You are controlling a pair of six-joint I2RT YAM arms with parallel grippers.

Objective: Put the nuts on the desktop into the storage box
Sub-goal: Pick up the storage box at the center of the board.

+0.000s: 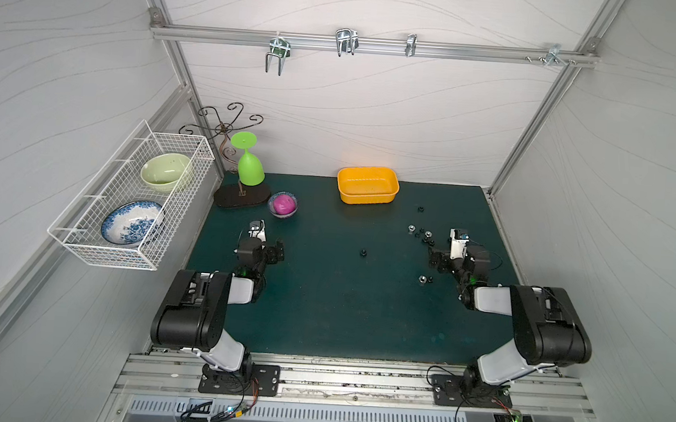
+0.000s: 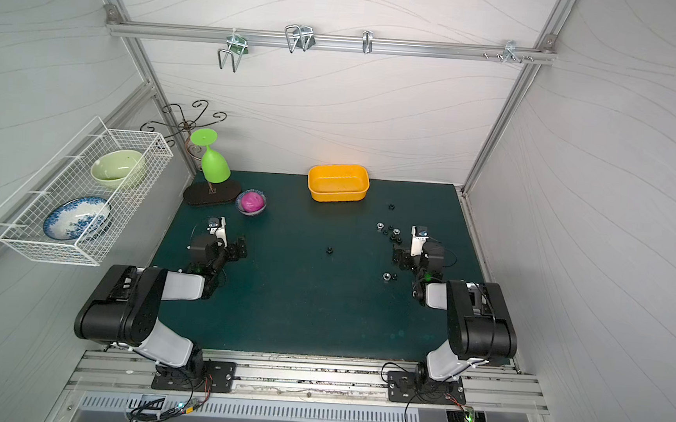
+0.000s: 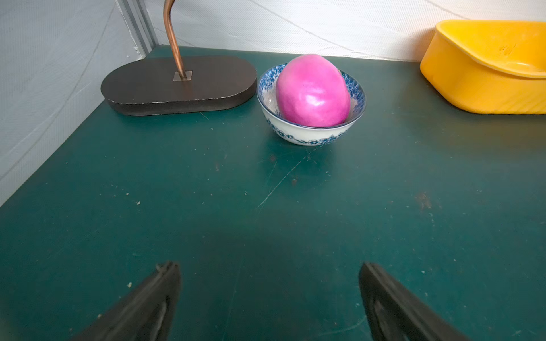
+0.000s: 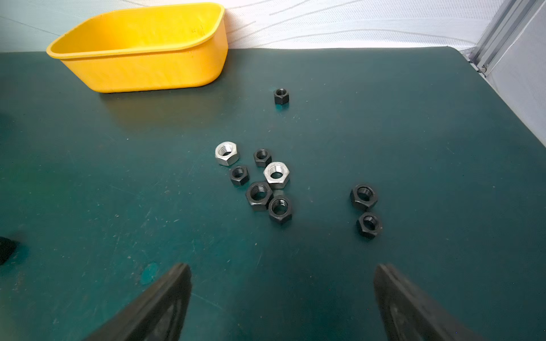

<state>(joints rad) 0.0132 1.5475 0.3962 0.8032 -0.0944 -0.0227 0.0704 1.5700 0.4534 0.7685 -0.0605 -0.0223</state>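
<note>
Several nuts are lying just ahead of the right gripper, which is hovering wide open and empty, seemingly readying a pick.

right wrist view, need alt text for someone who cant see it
Nine hex nuts, seven black and two silver, lie scattered on the dark green desktop ahead of the open, empty right gripper. A yellow storage box stands beyond them by the white wall.

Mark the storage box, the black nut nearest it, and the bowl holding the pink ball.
storage box (image 4: 141,73): right wrist view, front wall.
black nut (image 4: 281,96): right wrist view, centre of body.
blue-and-white bowl (image 3: 307,134): left wrist view, outer wall.
</note>
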